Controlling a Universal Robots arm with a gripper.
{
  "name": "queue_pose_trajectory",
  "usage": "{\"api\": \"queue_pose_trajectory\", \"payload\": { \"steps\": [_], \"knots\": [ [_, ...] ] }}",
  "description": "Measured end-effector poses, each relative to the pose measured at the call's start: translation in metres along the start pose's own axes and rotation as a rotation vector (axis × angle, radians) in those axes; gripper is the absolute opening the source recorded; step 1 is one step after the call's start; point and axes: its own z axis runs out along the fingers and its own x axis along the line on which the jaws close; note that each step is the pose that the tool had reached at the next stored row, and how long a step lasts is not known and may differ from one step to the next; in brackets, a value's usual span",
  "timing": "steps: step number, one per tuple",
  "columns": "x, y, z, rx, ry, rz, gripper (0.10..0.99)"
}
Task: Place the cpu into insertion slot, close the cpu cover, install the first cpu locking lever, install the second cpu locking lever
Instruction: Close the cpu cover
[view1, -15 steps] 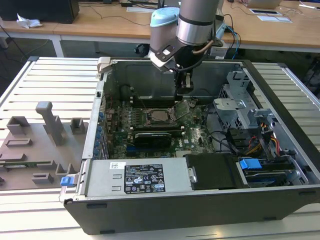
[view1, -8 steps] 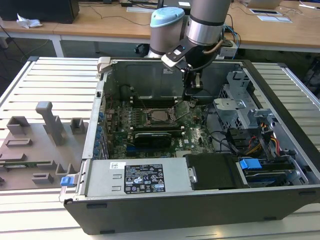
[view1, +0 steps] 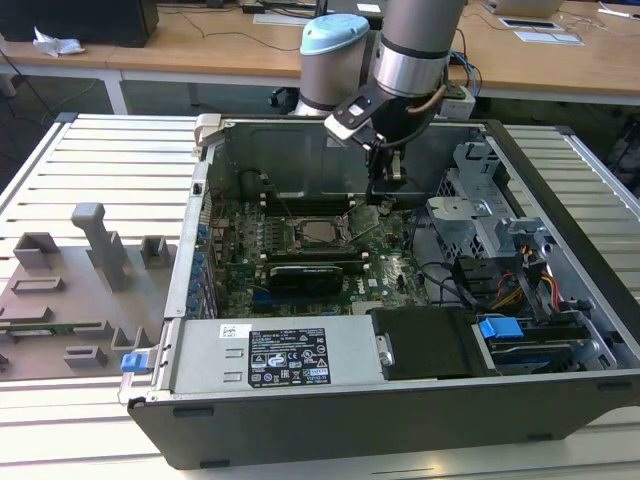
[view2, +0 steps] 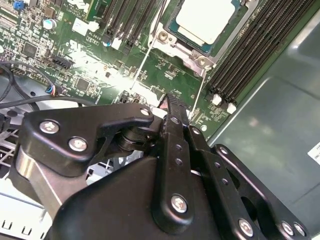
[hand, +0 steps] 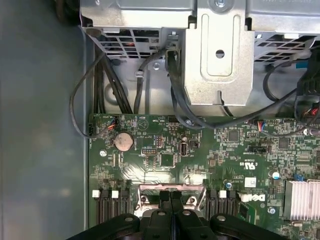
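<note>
As seen from the exterior view, found gripper (view1: 384, 196) low inside the open computer case (view1: 300, 150), over the green circuit board (view1: 392, 272). Placed it just beside the insertion slot (view1: 344, 232), toward the exterior view's right. Logged fingers (view2: 174, 115) (hand: 160, 217) clenched tight together in both wrist views, nothing gripped between them; tips close above the board, contact unclear. Spotted the cpu (view2: 207, 19) seated in the slot, silvery top up, near the fingertips but apart from them. Noted the cpu cover (view2: 182, 49) raised open beside a metal frame around the chip, screws at two corners. Traced two thin wire levers (view2: 141, 67) running from the frame's near corners toward the fingertips; could not tell whether latched. Counted long black memory slots (view2: 250, 45) flanking the socket on both sides. Recorded drive cage (hand: 215, 50) and black cables (hand: 120, 85) beyond the board edge, coin cell (hand: 123, 141) on the board. Marked labelled power supply (view1: 290, 356) along the case's side nearest that camera, grey fixture tray (view1: 60, 300) outside the case toward the exterior view's left.
</note>
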Motion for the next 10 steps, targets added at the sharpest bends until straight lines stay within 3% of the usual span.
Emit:
{"api": "queue_pose_trajectory", "payload": {
  "steps": [7, 10],
  "knots": [
    [0.0001, 0.0034, 0.0070, 0.000, 0.0000, 0.000, 0.106],
    [0.0001, 0.0044, -0.0007, 0.000, -0.0002, 0.000, 0.106]
  ]
}}
